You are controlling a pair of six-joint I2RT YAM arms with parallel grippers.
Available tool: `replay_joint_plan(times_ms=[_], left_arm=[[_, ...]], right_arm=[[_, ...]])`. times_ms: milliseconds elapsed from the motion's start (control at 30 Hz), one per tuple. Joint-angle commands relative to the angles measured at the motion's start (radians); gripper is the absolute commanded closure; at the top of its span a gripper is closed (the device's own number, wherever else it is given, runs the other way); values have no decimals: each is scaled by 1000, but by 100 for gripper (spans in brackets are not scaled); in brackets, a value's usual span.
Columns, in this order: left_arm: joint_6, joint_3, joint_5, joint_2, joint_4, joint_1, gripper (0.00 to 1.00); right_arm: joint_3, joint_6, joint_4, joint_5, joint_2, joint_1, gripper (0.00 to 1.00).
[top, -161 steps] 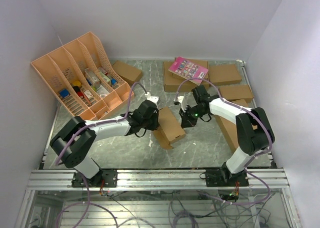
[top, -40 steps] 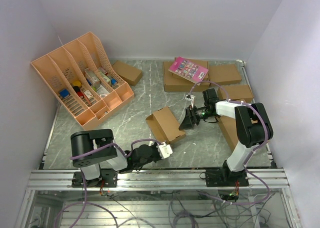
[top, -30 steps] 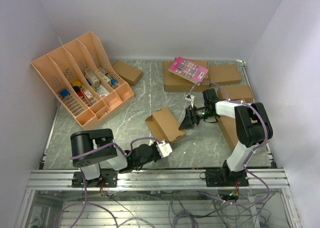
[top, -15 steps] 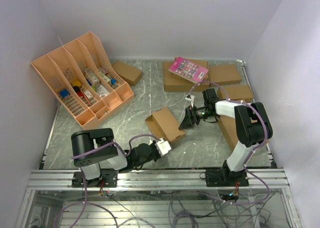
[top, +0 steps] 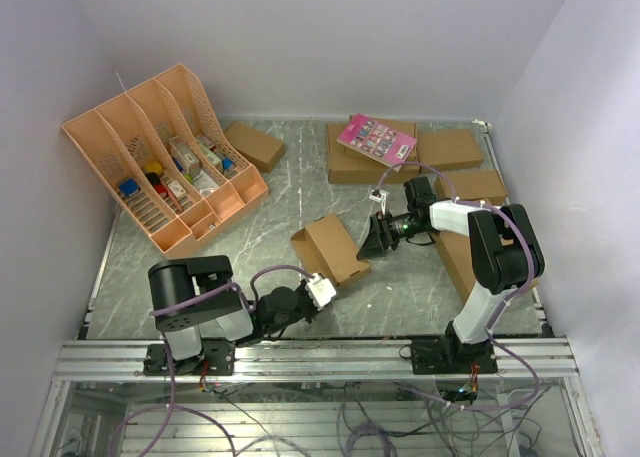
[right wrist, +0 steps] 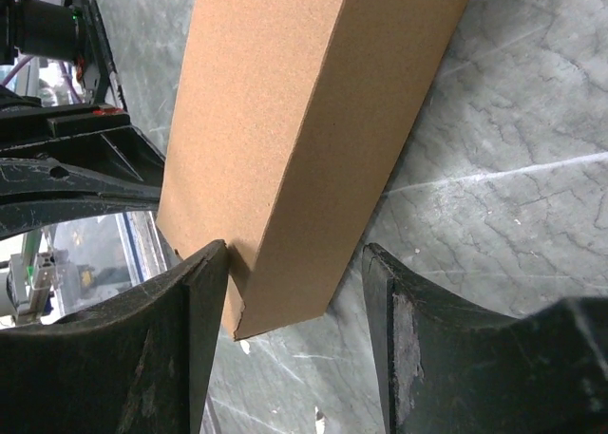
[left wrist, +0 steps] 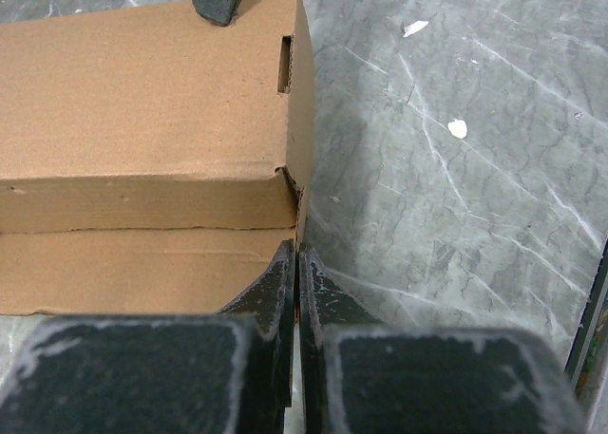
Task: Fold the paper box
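The paper box [top: 331,249] lies folded into a narrow brown oblong mid-table, its slotted top panel [left wrist: 142,102] facing the left wrist camera. My left gripper [top: 321,283] sits low at the box's near end. Its jaws are shut, and the fingertips [left wrist: 297,255] meet right at the box's near left corner edge. My right gripper [top: 373,241] stands open at the box's near right corner. One corner of the box [right wrist: 304,102] pokes between the fingers. The left finger [right wrist: 204,292] rests against the box's side and the right finger [right wrist: 385,301] stands clear of it.
An orange file organizer [top: 160,157] holding small items stands at the back left. Brown boxes lie along the back and right [top: 255,145] [top: 450,149] [top: 472,187], among them a large flat box [top: 350,167] bearing a pink card [top: 377,139].
My left gripper has slid frontward and slightly right along the table to the box's near end, its jaws closing the last bit. The right gripper and box have barely moved.
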Motion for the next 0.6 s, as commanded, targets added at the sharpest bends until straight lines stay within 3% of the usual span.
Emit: replay_joint_plan(times_ms=[0,567], left_arm=[[-26,-13,0,24,101,12,93],[-66,-43,-7,83,220,26,93]], right_arm=[[11,-13,-2,80,32,5,44],[18,-11,-9,117,52,7,47]])
